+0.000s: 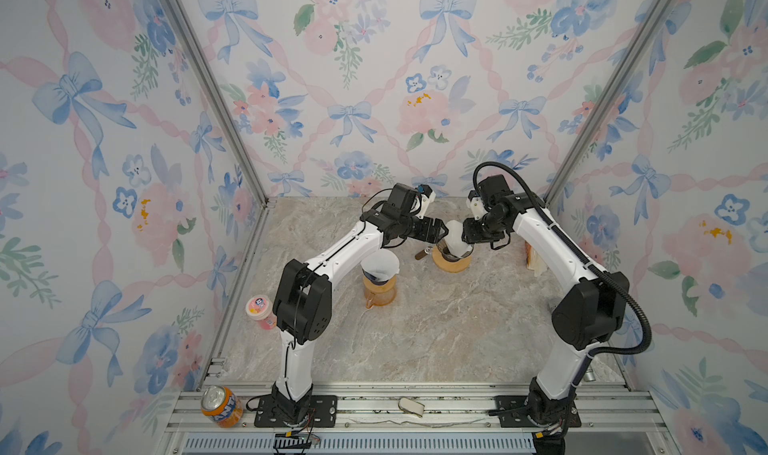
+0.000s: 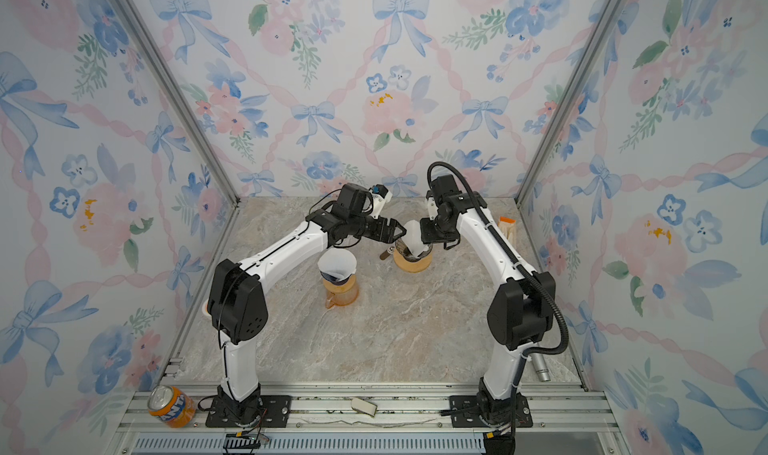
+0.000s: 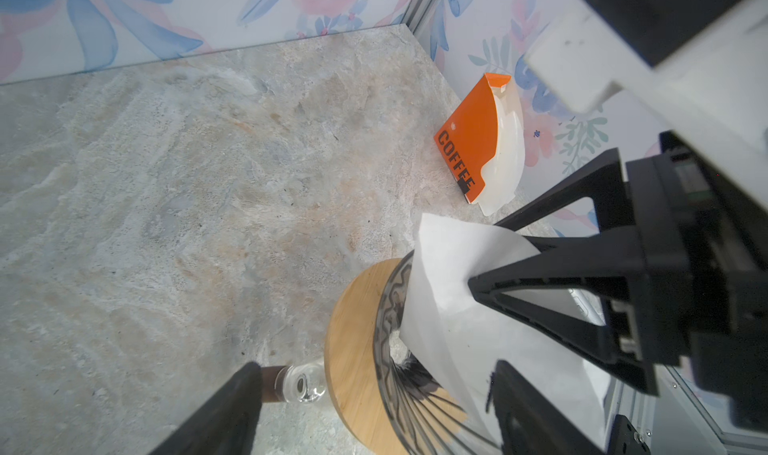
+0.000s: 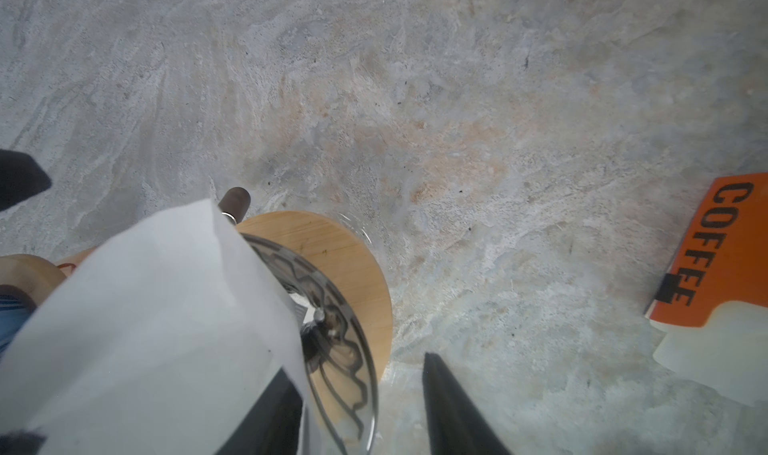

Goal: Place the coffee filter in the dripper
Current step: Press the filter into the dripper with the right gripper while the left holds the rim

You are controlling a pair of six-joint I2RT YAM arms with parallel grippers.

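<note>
1. The table (image 1: 415, 332) is a marble-patterned slab, grey with rusty veins. It fills the lower middle of both top views, with an aluminium rail (image 1: 415, 390) along the bottom edge.
2. Three walls papered with blue bows and pink flowers close it in. Aluminium posts (image 1: 219, 99) slant in from the upper corners.
3. The dripper (image 1: 451, 261), glass on a wooden ring, stands right of centre near the back wall. The coffee filter (image 1: 456, 236) leans in it, tip down in the glass and top edge well above the rim.
4. The left gripper (image 1: 443, 230) reaches in from the left, jaws spread wide and grasping nothing. The right gripper (image 1: 467, 241) is at the filter's right side.
5. Left of centre, an orange carafe (image 1: 378, 290) carries a second white cone. A Fanta can (image 1: 221, 406) sits at the lower left by the rail.
6. Only the left wrist view shows the right gripper's jaws from the side. They stand apart, one finger on each side of the paper, not clenched on it.
7. The right wrist view shows the gap between those fingers. The dripper's rim is visible through it, and the paper lies against one finger.
8. Both wrist views read COFFEE on the orange filter holder (image 3: 469, 141). In a top view only its upper edge (image 2: 508, 223) shows, behind the right arm.
9. A pink tub (image 1: 259, 309) shows in a top view at the table's left edge.
</note>
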